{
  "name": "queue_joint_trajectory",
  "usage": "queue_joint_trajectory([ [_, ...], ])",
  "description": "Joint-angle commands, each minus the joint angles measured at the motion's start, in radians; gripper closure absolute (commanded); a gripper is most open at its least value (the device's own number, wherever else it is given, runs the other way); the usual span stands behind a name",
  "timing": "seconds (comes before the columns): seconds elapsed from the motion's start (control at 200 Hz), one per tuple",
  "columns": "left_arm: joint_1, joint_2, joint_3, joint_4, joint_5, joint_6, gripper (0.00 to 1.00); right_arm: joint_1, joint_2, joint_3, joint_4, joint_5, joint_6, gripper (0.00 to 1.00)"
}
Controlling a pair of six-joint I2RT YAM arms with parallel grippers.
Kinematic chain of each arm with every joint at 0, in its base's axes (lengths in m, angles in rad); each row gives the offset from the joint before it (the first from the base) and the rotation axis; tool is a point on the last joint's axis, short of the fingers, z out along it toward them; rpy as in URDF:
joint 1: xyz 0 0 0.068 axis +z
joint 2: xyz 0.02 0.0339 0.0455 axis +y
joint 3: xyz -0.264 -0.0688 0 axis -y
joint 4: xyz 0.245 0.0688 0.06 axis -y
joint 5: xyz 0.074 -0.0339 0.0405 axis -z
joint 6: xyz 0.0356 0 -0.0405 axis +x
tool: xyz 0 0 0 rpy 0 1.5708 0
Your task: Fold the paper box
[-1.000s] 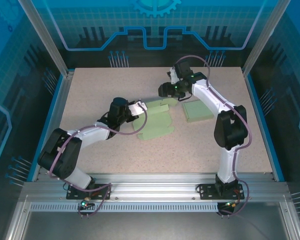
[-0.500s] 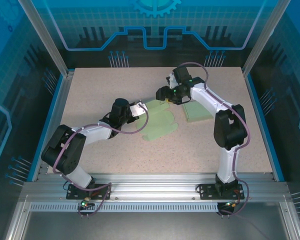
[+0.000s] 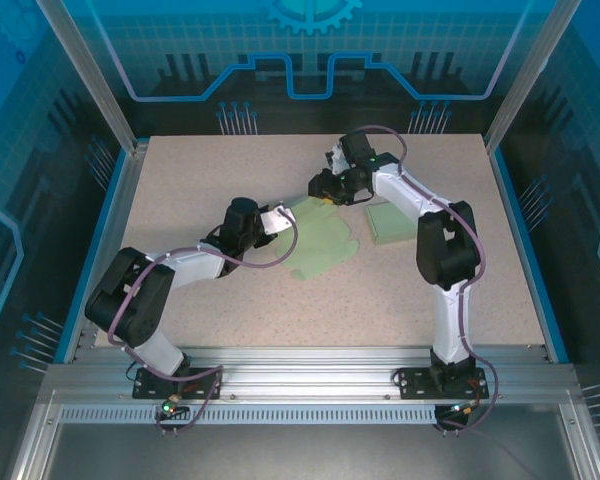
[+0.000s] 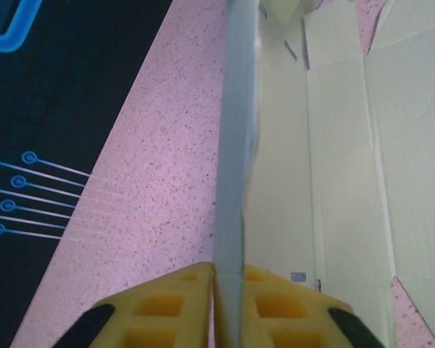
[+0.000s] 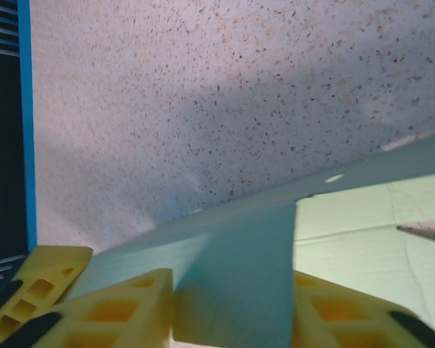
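**Paper box** (image 3: pixel 325 243): pale green card, mostly flat. It is lying near the middle of the speckled table (image 3: pixel 200 180), with creases and cut tabs showing on its upper face. One side panel (image 4: pixel 235 145) is standing upright along its left edge (seen edge-on from the left wrist).

**Left gripper** (image 3: pixel 280 215): it is reaching in from the left and meeting the box at its left edge. Its yellow fingers (image 4: pixel 167 308) are sitting close together, one on each side of the upright panel. They are slightly open around the thin card.

**Right gripper** (image 3: pixel 322 187): it is coming in from the right and sitting at the far corner of the box. In the right wrist view, a raised flap (image 5: pixel 235 275) is filling the gap between its yellow fingers (image 5: pixel 123 308). The fingers are standing partly apart. Whether they are pressing on the flap cannot be told, because the card is covering their inner faces.

**Green box** (image 3: pixel 392 222): a second, pale green box, shallow and closed. It is lying to the right of the box, partly under the right arm and apart from the box.
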Motion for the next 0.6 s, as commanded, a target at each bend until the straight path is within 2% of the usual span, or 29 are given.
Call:
queue_joint_trajectory([
  [0.0, -0.004, 0.01, 0.02, -0.01, 0.013, -0.006, 0.71, -0.005, 0.016, 0.016, 0.015, -0.02, 0.01, 0.64],
  [0.12, -0.008, -0.022, 0.057, -0.089, 0.053, -0.023, 0.47, -0.008, 0.016, 0.005, 0.029, -0.029, 0.02, 0.64],
  [0.22, -0.035, -0.029, 0.109, -0.128, 0.052, -0.023, 0.45, -0.008, 0.019, 0.007, 0.027, -0.029, 0.02, 0.64],
  [0.455, -0.083, 0.089, 0.221, -0.073, -0.084, 0.036, 0.47, -0.008, 0.024, 0.009, 0.025, -0.033, 0.023, 0.64],
  [0.595, -0.097, 0.155, 0.246, -0.01, -0.156, 0.067, 0.7, -0.008, 0.029, 0.011, 0.028, -0.039, 0.027, 0.64],
])
